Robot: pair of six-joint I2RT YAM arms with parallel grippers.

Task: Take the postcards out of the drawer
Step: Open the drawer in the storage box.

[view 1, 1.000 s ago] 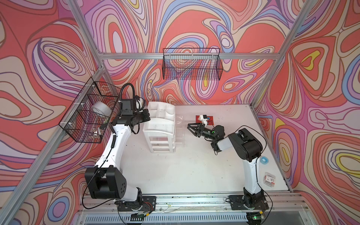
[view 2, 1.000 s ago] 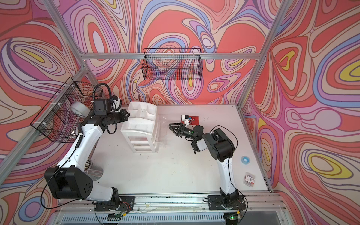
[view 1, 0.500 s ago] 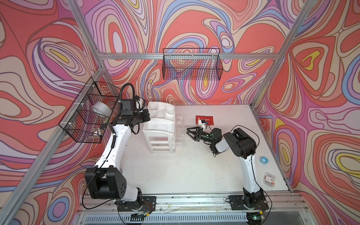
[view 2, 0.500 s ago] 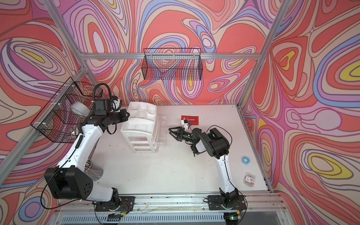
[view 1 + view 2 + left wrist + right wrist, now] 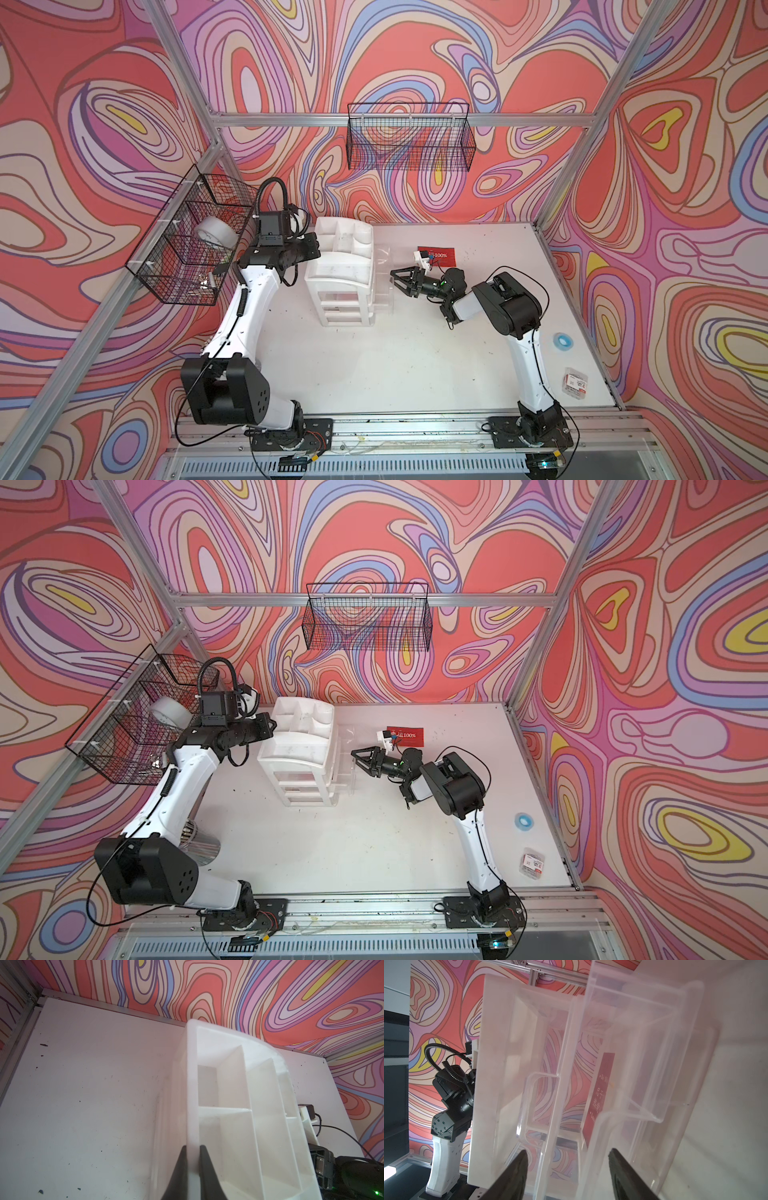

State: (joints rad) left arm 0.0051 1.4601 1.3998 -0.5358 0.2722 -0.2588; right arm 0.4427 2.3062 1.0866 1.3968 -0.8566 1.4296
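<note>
You are bracing the white organizer [image 5: 338, 266] with the left gripper [image 5: 193, 1151], whose fingers are clamped on either side of its outer top wall. The right gripper [image 5: 568, 1153] is hanging empty with its fingers spread well apart. It is just off the fronts of the clear drawers that are sticking out of the organizer's opposite side.

One red postcard [image 5: 600, 1095] is lying flat in a pulled-out drawer [image 5: 675, 1064] just ahead of those spread fingers. Another postcard [image 5: 444, 257] is already lying on the table [image 5: 374, 365], near the organizer on its drawer side and toward the back wall. A third is not showing in any view.

So you are, by my reading, between pickups and lining up on the card inside. The next move is calling for a low reach into the drawer. One finger needs to get under or against the card's near edge, because a flat card on smooth plastic is likely to slide rather than lift.

The drawer's raised front lip and curved handle are standing between you and the card. A second clear drawer is jutting out right beside it, so entry room is tight. On the organizer's drawer side the table is offering plenty of bare space for setting the card down.
</note>
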